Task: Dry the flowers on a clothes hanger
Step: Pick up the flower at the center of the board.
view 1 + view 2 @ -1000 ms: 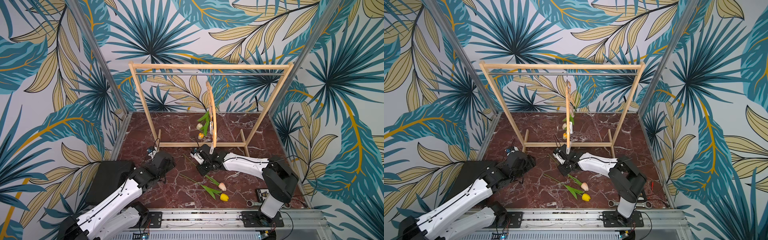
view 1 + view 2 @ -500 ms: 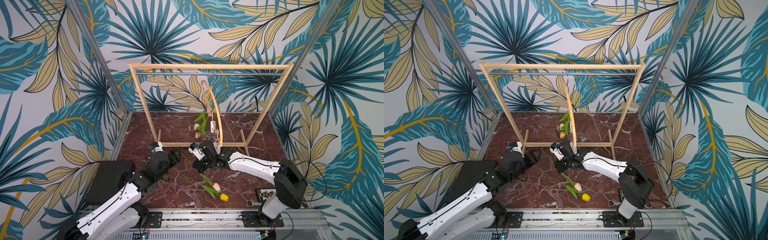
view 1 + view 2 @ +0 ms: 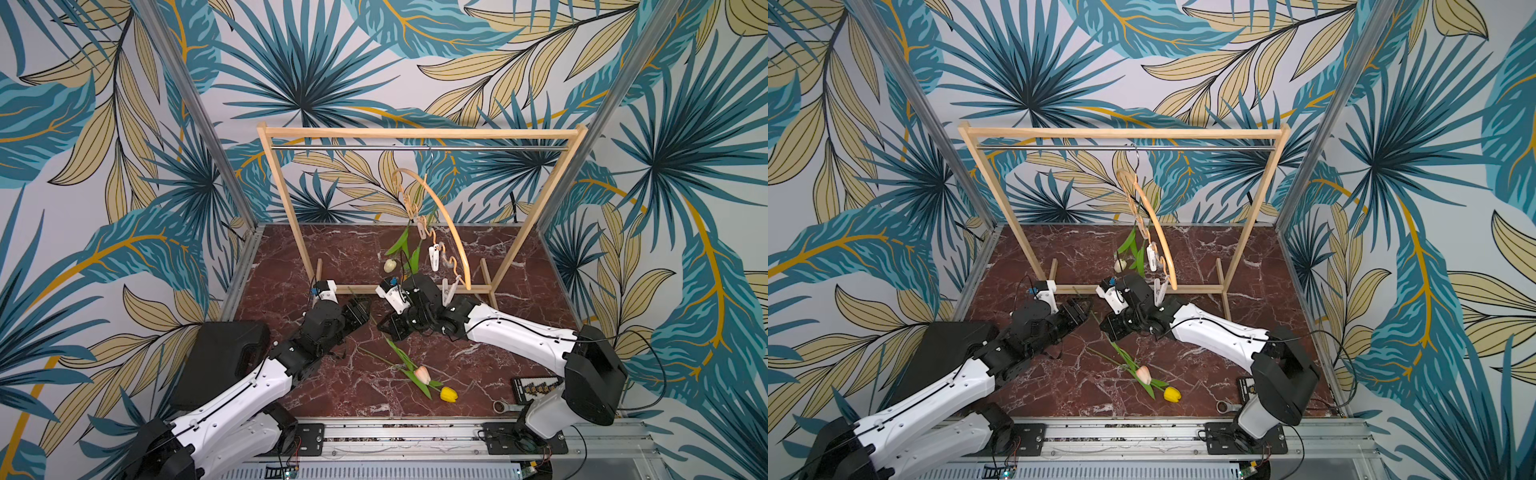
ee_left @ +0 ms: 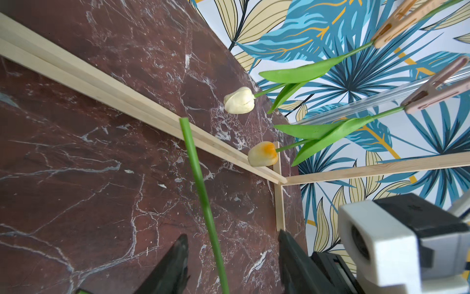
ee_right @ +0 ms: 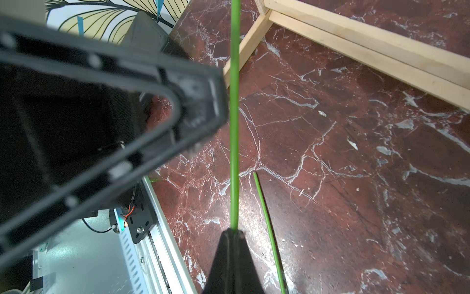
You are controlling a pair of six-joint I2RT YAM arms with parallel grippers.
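Four flowers (image 3: 1144, 374) are counted: one cream tulip (image 3: 390, 266), one orange-yellow tulip (image 4: 263, 154), one pink tulip (image 3: 423, 374), one yellow tulip (image 3: 449, 394). One clothes hanger (image 3: 453, 228) with four clips (image 3: 434, 258) is seen, and one rack (image 3: 415, 133).

marble tabletop (image 3: 519, 332), wooden rack (image 3: 415, 133), yellow tulip (image 3: 449, 394), wrench (image 3: 505, 406)

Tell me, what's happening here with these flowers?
Tulips are being pegged onto a wooden clothes hanger hung on a rack. The cream tulip and orange-yellow tulip hang clipped, heads down. The robot's right gripper pinches the pink tulip's stem, and the open left gripper straddles its free end. The yellow tulip lies on the table.
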